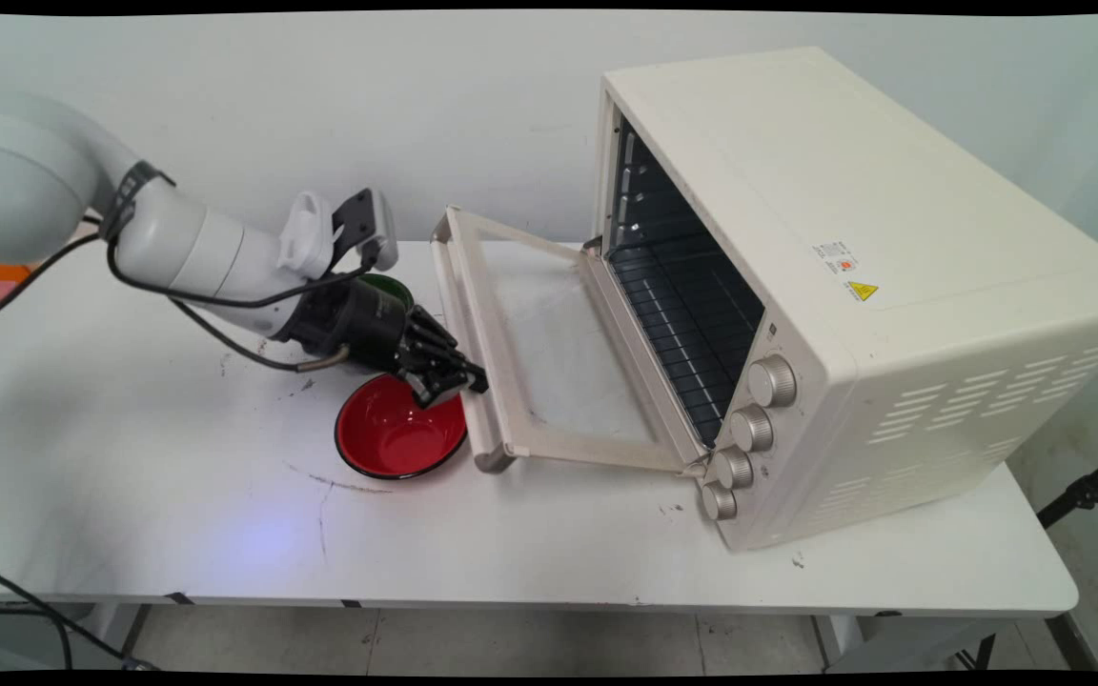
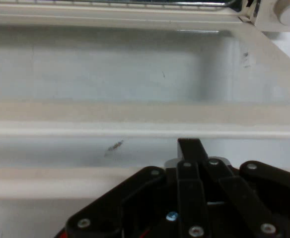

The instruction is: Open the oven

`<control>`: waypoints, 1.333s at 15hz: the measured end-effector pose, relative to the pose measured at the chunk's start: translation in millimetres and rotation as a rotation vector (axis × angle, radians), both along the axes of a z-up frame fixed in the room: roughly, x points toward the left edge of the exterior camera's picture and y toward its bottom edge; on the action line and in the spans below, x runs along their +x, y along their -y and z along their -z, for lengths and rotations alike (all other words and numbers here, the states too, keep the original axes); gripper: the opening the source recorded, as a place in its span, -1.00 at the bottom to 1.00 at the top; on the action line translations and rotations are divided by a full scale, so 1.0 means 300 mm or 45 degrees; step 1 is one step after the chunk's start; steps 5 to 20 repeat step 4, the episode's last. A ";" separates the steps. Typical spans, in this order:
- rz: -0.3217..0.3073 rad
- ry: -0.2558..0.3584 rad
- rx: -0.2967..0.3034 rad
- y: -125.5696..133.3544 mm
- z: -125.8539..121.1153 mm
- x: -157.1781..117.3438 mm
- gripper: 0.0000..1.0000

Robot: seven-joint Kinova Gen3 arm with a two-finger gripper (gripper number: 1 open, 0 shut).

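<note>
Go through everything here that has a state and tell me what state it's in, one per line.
Toaster oven: cavity empty, wire rack inside.
Oven door: open, folded down flat.
Red bowl: upright, empty, beside the door's handle edge.
Green bowl: mostly hidden behind the arm.
Gripper: shut, holding nothing, above the red bowl's rim, at the door handle.

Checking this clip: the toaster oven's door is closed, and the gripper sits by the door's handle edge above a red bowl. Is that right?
Not quite. The toaster oven has its door folded down open, with the racks inside showing in the main view. The rest holds: the gripper sits by the door's handle edge, above the red bowl.
</note>
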State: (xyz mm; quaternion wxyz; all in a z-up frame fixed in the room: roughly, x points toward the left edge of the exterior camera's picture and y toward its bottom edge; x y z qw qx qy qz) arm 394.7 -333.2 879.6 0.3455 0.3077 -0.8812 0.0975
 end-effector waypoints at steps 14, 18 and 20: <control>0.013 -0.017 -0.018 -0.031 0.034 0.030 -1.00; 0.013 -0.017 -0.018 -0.031 0.034 0.030 -1.00; 0.013 -0.017 -0.018 -0.031 0.034 0.030 -1.00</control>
